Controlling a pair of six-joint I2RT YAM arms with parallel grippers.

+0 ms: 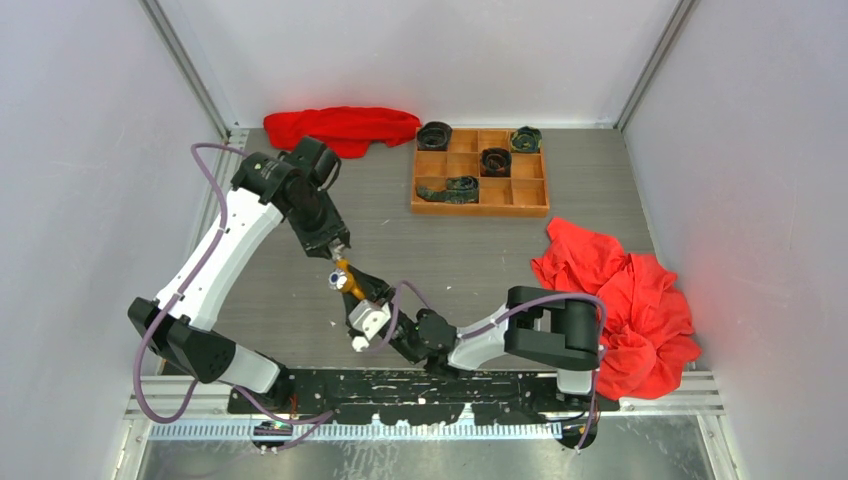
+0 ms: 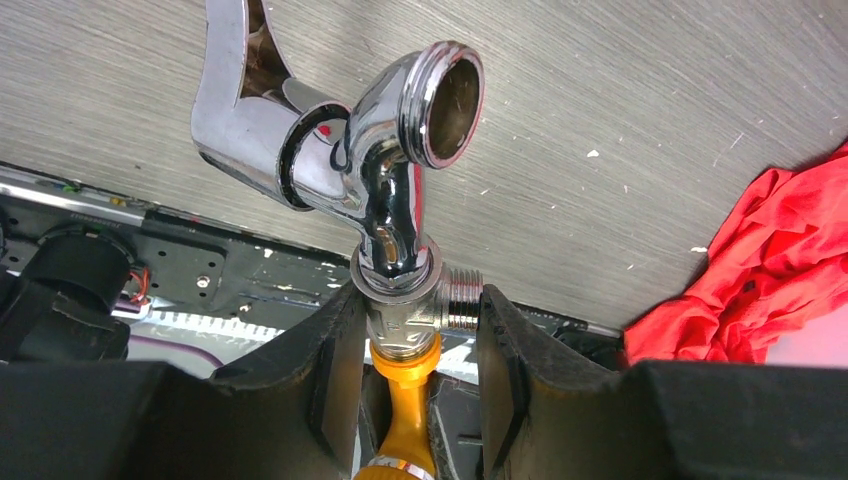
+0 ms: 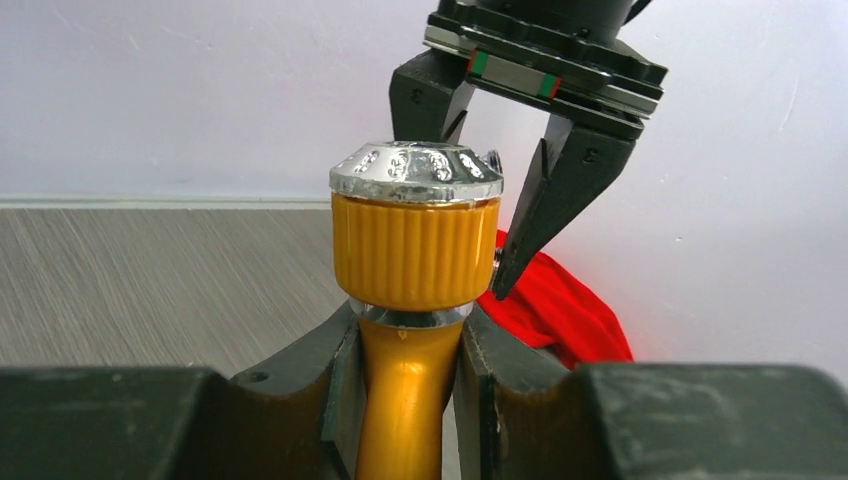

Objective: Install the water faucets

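The silver faucet (image 2: 385,190), shiny with a small handle, points toward the table, and my left gripper (image 2: 420,305) is shut on its valve body. One finger presses the hex nut, the other the threaded side outlet. Under that body sits the orange-yellow faucet (image 2: 408,400), collar against it. My right gripper (image 3: 408,325) is shut on this orange-yellow faucet's (image 3: 410,400) stem, just below its ribbed nut (image 3: 415,250). From above, both grippers, left (image 1: 338,258) and right (image 1: 362,300), meet left of mid-table over the joined pieces (image 1: 347,280), held off the surface.
A wooden compartment tray (image 1: 480,208) with dark round rolled items (image 1: 495,160) stands at the back. One red cloth (image 1: 345,128) lies at the back left, and a larger red cloth (image 1: 620,300) is bunched at the right beside the right arm.
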